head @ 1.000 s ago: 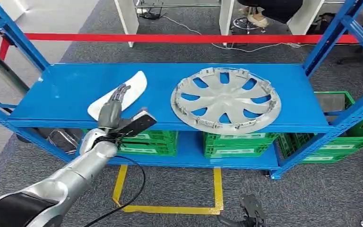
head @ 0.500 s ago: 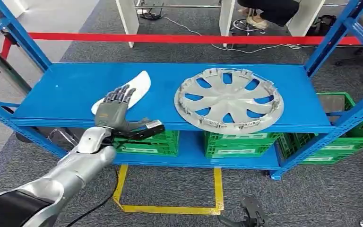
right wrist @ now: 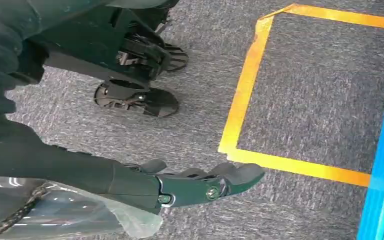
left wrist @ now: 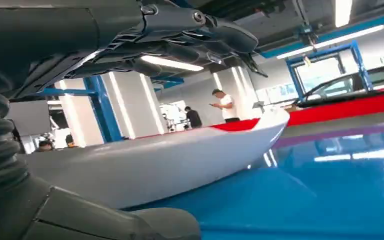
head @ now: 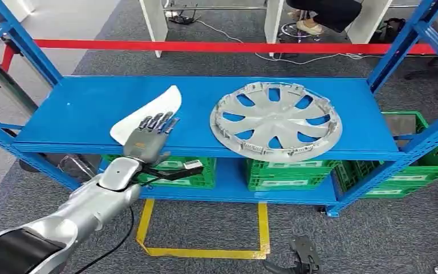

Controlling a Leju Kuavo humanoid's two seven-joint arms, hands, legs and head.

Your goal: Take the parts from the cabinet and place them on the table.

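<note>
My left hand (head: 148,137) over white trim panel (head: 148,111) on blue shelf (head: 80,108), fingers spread flat, thumb low at shelf edge: unclenched, ready to clamp. Silver wheel cover (head: 275,120) just beside panel. Right hand (right wrist: 200,185) hangs empty, fingers apart.

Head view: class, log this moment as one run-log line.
left robot hand: open over white part | hubcap: on shelf | right robot hand: hanging, empty

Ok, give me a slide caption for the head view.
Left hand reaches over white curved part on blue shelf, beside silver wheel cover.
</note>
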